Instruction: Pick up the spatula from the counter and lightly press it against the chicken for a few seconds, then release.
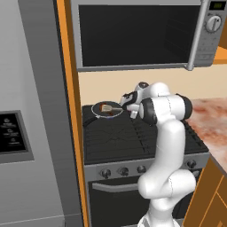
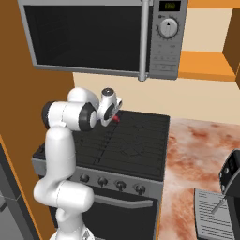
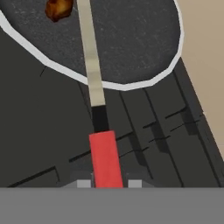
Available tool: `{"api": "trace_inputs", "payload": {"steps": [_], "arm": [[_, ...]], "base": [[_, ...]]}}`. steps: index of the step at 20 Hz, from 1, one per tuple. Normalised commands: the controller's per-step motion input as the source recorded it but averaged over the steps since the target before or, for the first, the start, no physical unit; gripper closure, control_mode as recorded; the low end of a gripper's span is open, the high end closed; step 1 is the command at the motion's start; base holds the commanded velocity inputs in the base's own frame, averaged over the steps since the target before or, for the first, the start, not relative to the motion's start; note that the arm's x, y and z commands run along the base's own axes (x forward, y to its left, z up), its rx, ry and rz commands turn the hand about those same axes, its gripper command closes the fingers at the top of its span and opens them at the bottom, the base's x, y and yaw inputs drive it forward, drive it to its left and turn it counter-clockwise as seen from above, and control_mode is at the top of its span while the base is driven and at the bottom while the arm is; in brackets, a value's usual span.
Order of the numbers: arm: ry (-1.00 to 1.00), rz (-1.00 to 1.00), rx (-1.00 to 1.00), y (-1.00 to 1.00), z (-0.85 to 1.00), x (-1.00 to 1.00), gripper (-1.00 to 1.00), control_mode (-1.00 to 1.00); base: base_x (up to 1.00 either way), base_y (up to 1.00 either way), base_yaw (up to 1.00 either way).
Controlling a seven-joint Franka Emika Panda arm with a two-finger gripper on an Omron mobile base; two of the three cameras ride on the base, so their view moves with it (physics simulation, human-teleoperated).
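Note:
A dark frying pan with a pale rim [image 3: 122, 85] sits on the back left burner of the stove [image 1: 133, 137]. A brown piece of chicken [image 3: 59, 8] lies in it at the top left of the hand view. The spatula [image 3: 92, 57] has a pale flat shaft, a black neck and a red handle [image 3: 104, 157]. Its shaft reaches over the pan rim and passes just right of the chicken; its head [image 1: 106, 107] lies over the pan. My gripper [image 3: 109, 183] is shut on the red handle, low over the grates beside the pan. From the base, the gripper [image 1: 126, 106] points left at the pan, and the red handle end [image 2: 116, 118] peeks out below the hand.
A microwave [image 1: 137, 33] hangs above the stove, close over the arm. A tall grey fridge [image 1: 31, 133] and an orange panel stand to the left. A marbled counter [image 2: 197, 154] lies to the right, with a dark appliance [image 2: 232, 176] near its front edge.

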Motion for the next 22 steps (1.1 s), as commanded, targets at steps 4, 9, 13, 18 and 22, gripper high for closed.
{"api": "trace_inputs", "payload": {"steps": [4,9,13,18,22], "arm": [[0.0,0.0,-0.02,0.02,-0.11,0.08,1.0,-1.0],[0.0,0.0,-0.02,0.04,-0.12,0.11,1.0,-1.0],[0.0,0.0,-0.02,0.03,-0.1,0.09,1.0,-1.0],[0.0,0.0,-0.01,0.01,-0.04,0.02,1.0,-1.0],[-0.01,0.0,-0.01,0.0,0.0,0.0,1.0,-1.0]], "base": [[0.0,0.0,0.0],[0.0,0.0,0.0],[0.0,0.0,0.0],[0.0,0.0,0.0],[0.0,0.0,0.0]]}}
